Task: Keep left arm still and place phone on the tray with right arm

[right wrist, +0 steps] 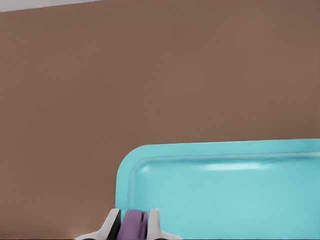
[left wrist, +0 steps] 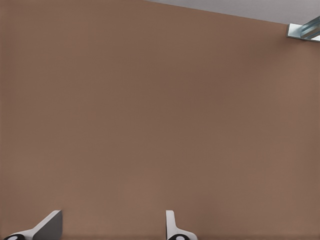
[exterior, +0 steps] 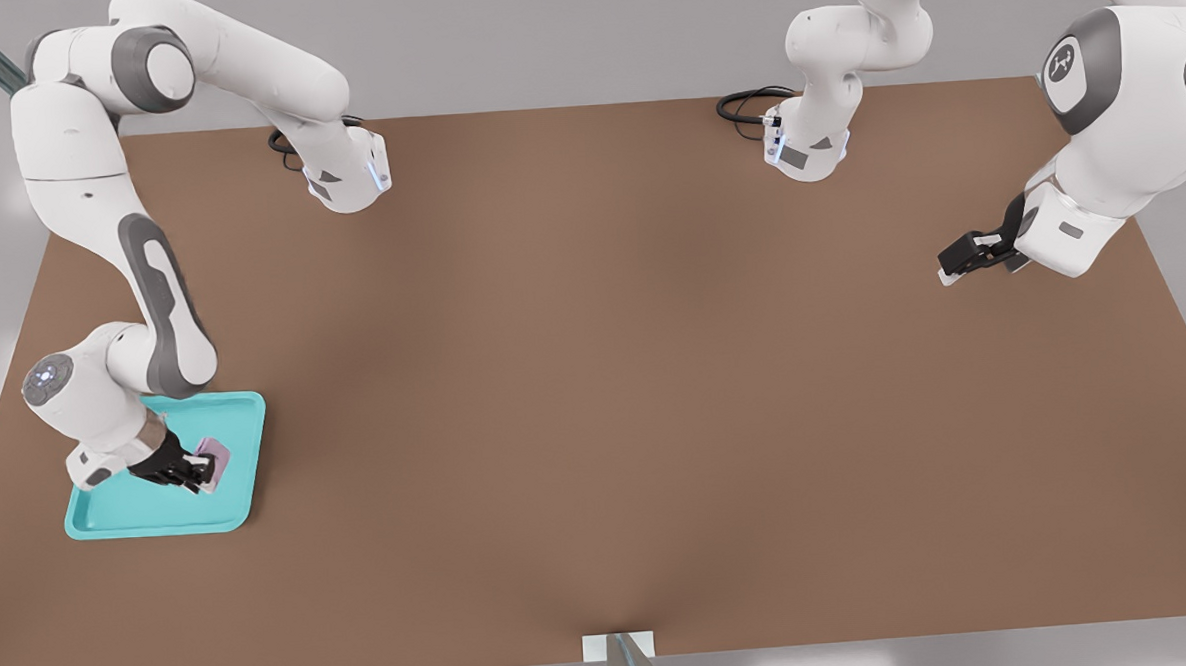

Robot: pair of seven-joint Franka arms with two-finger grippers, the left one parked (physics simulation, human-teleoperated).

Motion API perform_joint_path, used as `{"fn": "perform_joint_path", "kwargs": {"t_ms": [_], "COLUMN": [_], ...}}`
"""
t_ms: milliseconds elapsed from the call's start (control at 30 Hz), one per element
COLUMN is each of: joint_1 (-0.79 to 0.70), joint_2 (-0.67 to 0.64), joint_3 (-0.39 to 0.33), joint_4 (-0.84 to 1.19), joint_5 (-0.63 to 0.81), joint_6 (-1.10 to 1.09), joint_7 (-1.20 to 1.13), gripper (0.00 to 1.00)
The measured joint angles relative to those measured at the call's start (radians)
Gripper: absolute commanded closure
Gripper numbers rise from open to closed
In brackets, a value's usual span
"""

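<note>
The turquoise tray [exterior: 221, 414] lies at the front view's left, near the table's front edge. My gripper [exterior: 202, 472] hangs low over the tray's middle, shut on the pale pink phone [exterior: 215, 460]. In the right wrist view the phone [right wrist: 134, 226] shows as a purplish slab pinched between my two pale fingertips [right wrist: 153, 223], with the tray [right wrist: 225, 185] spread out beyond it. I cannot tell whether the phone touches the tray floor. The right arm [exterior: 156, 302] bends down over the tray's back edge. The left arm [exterior: 1097, 191] hovers at the front view's right.
Brown table [exterior: 595, 373] spreads wide between the two arms. Black cables [exterior: 748, 101] lie at the back by the arm bases. A small metal bracket [exterior: 619, 647] sits at the table's front edge.
</note>
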Motion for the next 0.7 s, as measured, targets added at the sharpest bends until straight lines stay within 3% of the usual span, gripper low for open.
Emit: {"fn": "perform_joint_path", "kwargs": {"t_ms": [33, 67, 100, 233, 367, 433, 467, 500, 533, 600, 700], "joint_1": [-0.007, -0.011, -0.013, -0.003, 0.265, 0.334, 0.42, 0.539, 0.592, 0.599, 0.634], "joint_2": [0.009, 0.019, 0.029, -0.001, -0.156, -0.25, -0.316, -0.38, -0.424, -0.461, -0.507], "joint_3": [-0.001, -0.002, -0.004, 0.001, 0.024, 0.068, -0.036, -0.213, -0.324, -0.405, -0.451], "joint_4": [-0.01, -0.016, -0.019, 0.024, 0.39, 0.444, 0.437, 0.417, 0.401, 0.388, 0.324], "joint_5": [-0.003, -0.005, -0.006, -0.016, -0.1, -0.126, -0.118, -0.084, -0.054, -0.013, 0.016], "joint_6": [-0.003, -0.005, -0.007, -0.029, -0.326, -0.474, -0.536, -0.6, -0.662, -0.765, -0.85], "joint_7": [-0.023, -0.045, -0.065, -0.134, -0.118, -0.08, -0.063, -0.051, -0.041, -0.021, 0.005], "gripper": [0.47, 0.1, 0.01, 0.0, 0.0, 0.0, 0.0, 0.0, 0.0, 0.0, 0.0]}}
